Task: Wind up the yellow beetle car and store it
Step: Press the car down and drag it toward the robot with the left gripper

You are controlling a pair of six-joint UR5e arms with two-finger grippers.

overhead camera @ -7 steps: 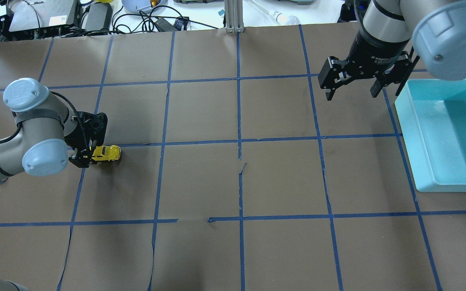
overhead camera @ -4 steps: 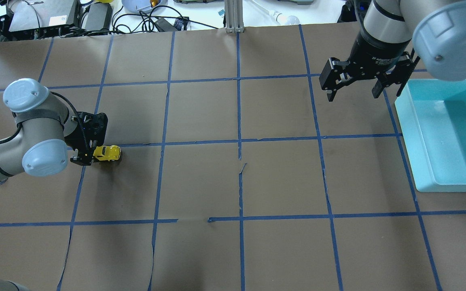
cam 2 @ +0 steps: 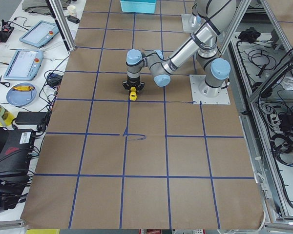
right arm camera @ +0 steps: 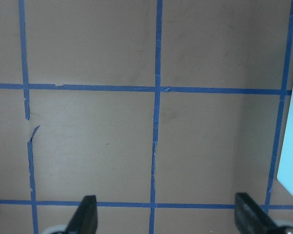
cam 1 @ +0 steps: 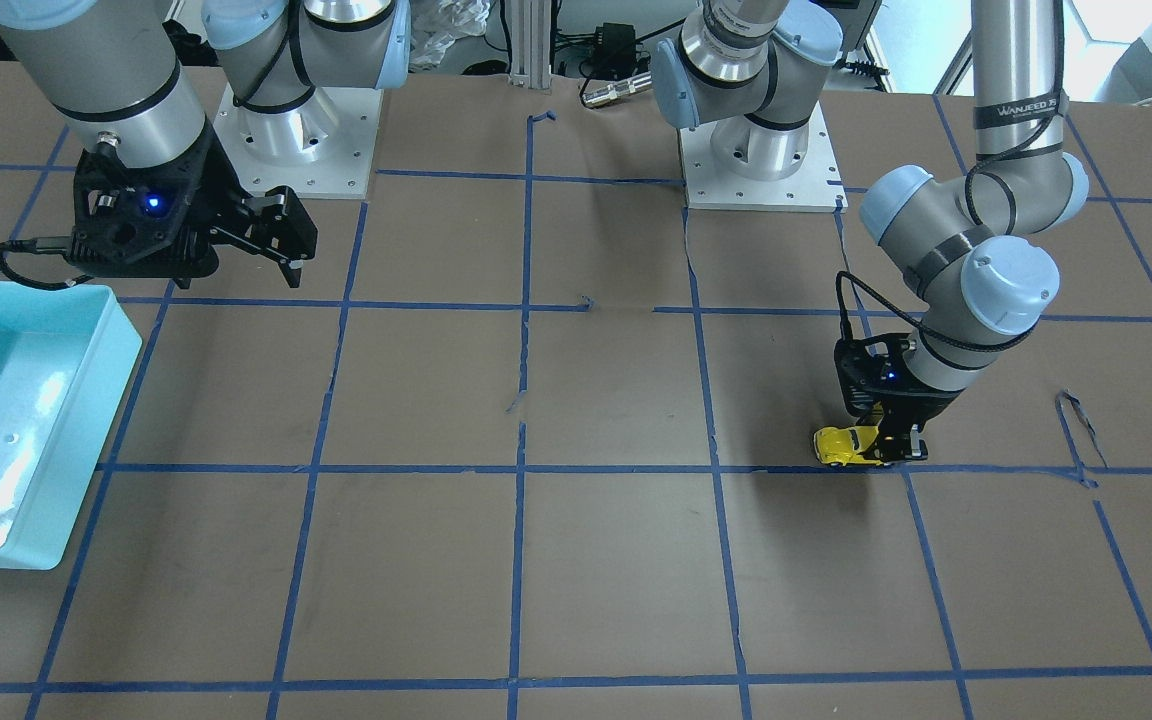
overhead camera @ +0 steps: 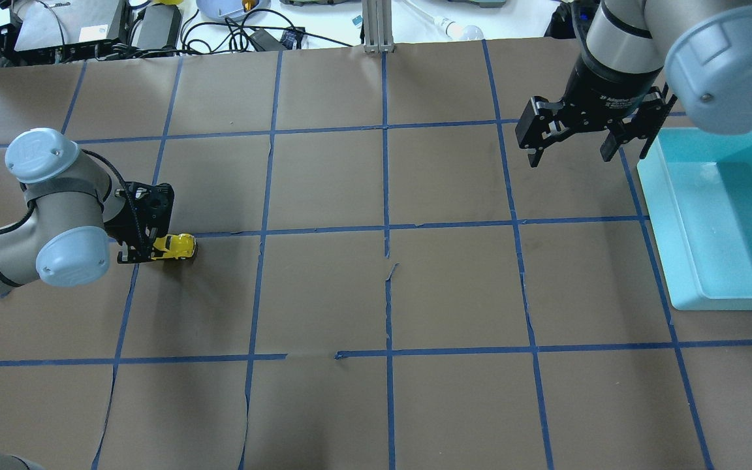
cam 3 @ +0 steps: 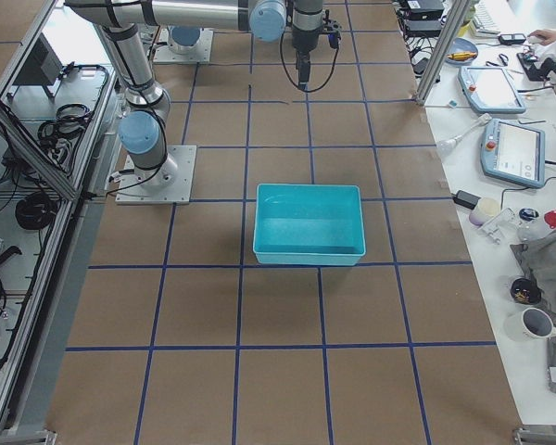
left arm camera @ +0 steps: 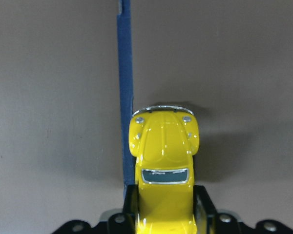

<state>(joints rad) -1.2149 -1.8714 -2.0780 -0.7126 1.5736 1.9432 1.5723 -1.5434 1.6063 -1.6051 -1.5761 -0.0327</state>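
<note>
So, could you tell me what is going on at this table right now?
The left gripper is shut on the rear of the yellow beetle car, which appears to sit with its wheels on the paper-covered table beside a blue tape line. The right gripper hangs open above the table, holding nothing, next to the turquoise bin. The car is not yet stored.

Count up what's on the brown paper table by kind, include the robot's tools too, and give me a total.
yellow beetle car: 1
turquoise bin: 1
robot tools: 2 (left tool shut on the car, right tool open and empty)
Total: 4
</note>
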